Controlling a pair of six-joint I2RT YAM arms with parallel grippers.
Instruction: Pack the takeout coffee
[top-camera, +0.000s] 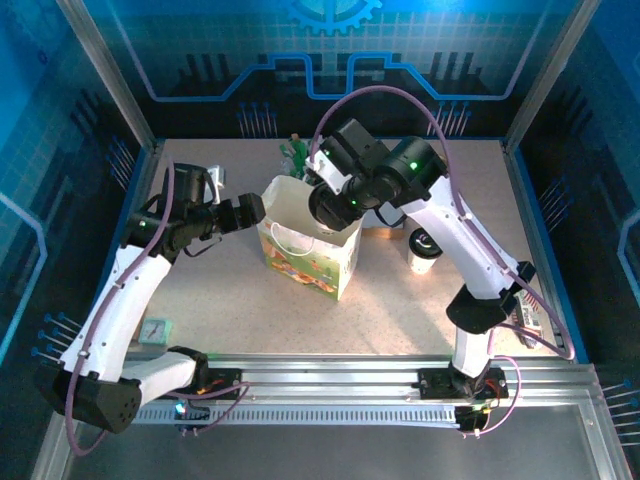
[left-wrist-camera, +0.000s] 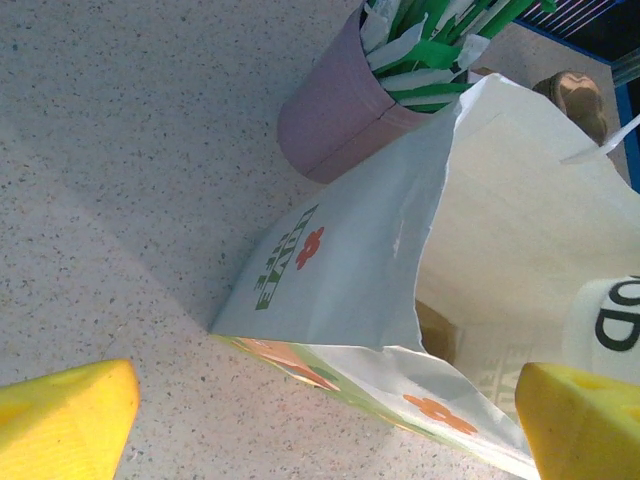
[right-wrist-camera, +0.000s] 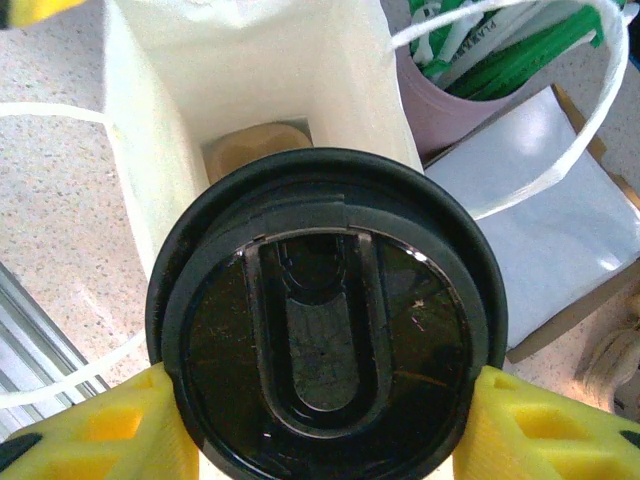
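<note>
My right gripper (right-wrist-camera: 320, 415) is shut on the takeout coffee, its yellow fingers (right-wrist-camera: 120, 430) pressing both sides of the round black lid (right-wrist-camera: 320, 310). The cup hangs in the open mouth of the tall white paper bag (top-camera: 310, 250), with my right gripper (top-camera: 330, 205) just above the rim. In the left wrist view, the cup's white side with a dark logo (left-wrist-camera: 610, 330) shows inside the bag (left-wrist-camera: 350, 260). My left gripper (left-wrist-camera: 325, 410) stands wide open at the bag's left corner (top-camera: 255, 212), and nothing is pinched between its fingers.
A pink cup of green-and-white sticks (left-wrist-camera: 340, 120) stands right behind the bag. A brown item (right-wrist-camera: 255, 150) lies at the bag's bottom. Another white cup with a black lid (top-camera: 424, 250) stands to the bag's right. A flat white sheet (right-wrist-camera: 540, 240) lies beside the bag.
</note>
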